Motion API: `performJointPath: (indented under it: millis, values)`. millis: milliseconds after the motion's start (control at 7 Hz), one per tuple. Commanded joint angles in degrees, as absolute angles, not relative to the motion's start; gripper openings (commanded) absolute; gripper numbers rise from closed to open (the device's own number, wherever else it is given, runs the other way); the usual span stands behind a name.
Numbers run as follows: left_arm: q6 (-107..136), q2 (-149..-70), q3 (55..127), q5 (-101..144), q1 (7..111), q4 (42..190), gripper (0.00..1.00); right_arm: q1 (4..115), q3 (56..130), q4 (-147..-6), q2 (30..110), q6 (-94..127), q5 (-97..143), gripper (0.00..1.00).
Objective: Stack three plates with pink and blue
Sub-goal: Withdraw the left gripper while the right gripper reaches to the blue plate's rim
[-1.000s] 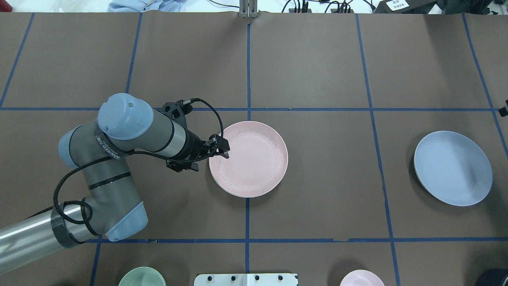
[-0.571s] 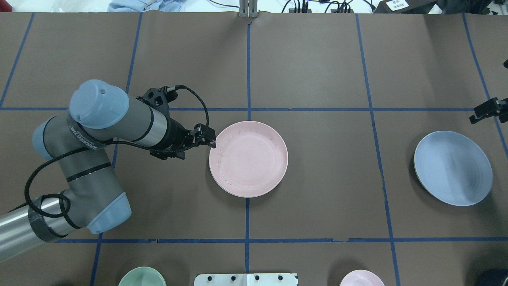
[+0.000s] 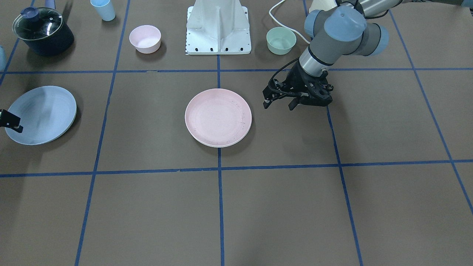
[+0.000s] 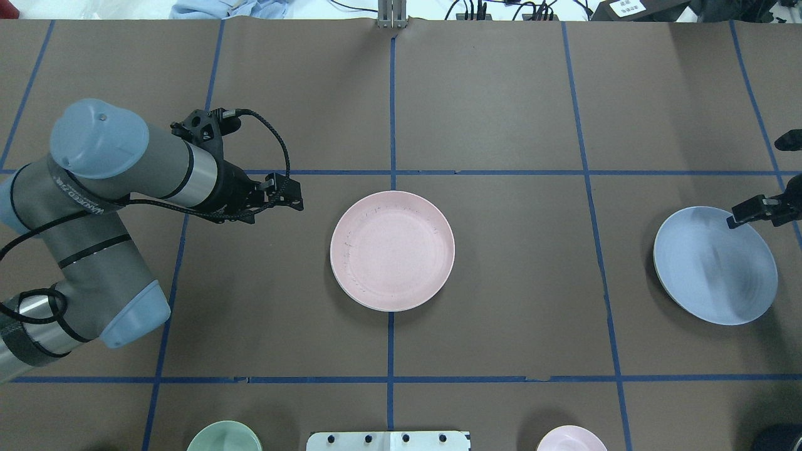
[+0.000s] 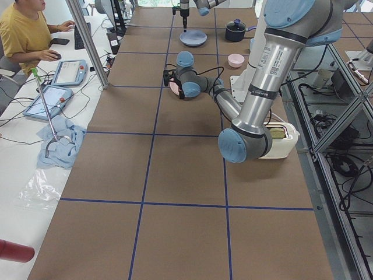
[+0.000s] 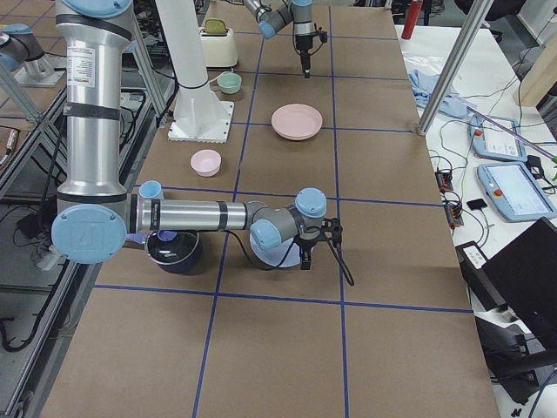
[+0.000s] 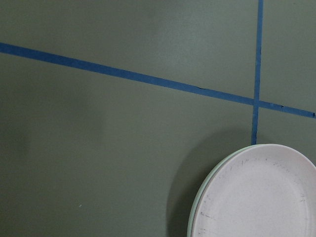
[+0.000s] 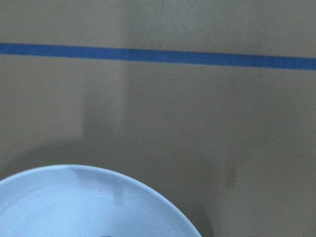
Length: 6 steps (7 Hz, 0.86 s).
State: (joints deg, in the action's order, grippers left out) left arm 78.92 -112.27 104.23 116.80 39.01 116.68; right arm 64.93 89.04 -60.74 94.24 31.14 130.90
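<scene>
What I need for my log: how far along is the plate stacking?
Done: the pink plate sits on a paler plate, whose rim shows beneath it in the left wrist view; the left gripper is clear of it. In hand: the right gripper hovers at the rim of the blue plate. Left: carry blue onto the stack.

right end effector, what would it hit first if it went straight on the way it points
Probably the blue plate, near its far rim: the right end effector points down over that edge. Depth is unclear, so it might just miss onto the table.
</scene>
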Motion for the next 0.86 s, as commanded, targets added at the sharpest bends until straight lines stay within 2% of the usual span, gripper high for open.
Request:
performJointPath:
  millis: [0,143,571,714]
  values:
    - [78.7,-112.1,105.1,116.8,39.1,116.5,1.00,64.5,86.9,-60.4,94.7,30.9,131.3,0.91]
    - [78.8,-112.1,105.6,116.8,39.2,116.5,1.00,64.4,86.7,-60.4,94.7,30.8,131.3,0.87]
    - [78.8,-112.1,108.0,116.8,39.4,113.3,1.00,64.3,86.3,-60.5,95.5,31.2,131.5,0.15]
    - [78.8,-112.1,108.5,116.8,39.4,112.9,1.00,64.3,86.0,-60.5,95.5,31.4,131.6,0.00]
